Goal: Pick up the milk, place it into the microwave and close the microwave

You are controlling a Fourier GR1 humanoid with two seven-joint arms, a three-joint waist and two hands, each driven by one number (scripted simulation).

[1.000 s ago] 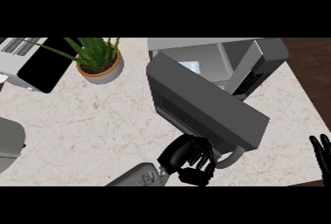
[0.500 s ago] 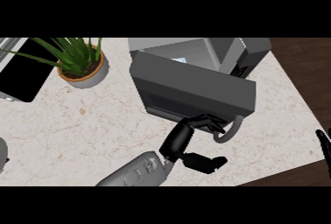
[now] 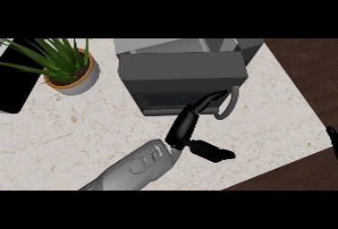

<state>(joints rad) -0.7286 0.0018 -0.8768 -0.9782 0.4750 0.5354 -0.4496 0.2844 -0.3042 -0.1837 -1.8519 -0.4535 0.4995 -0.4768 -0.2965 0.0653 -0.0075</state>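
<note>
Pressing on the microwave door (image 3: pixel 178 71) is the step I judge to be in hand: the closing part of the task. My left hand (image 3: pixel 190 124) reaches up from the marble counter (image 3: pixel 79 129) with its fingers stretched out straight, tips touching the lower front of the door just beside the curved grey handle (image 3: pixel 228 105). The thumb sticks out sideways toward the counter's edge. That hand has hold of nothing; it is flat and pushing, not gripping.

I cannot see the milk anywhere on the counter, so I take it to be inside the microwave (image 3: pixel 158 44), hidden behind the door. From this steep angle the door still looks ajar, at an angle to the body, so it has not seated all the way.

My right hand (image 3: pixel 331 139) shows only as a dark sliver at the right edge, too little to tell its state.

Next I would push straight into the door until it seats, then draw the fingers back clear of the handle.
</note>
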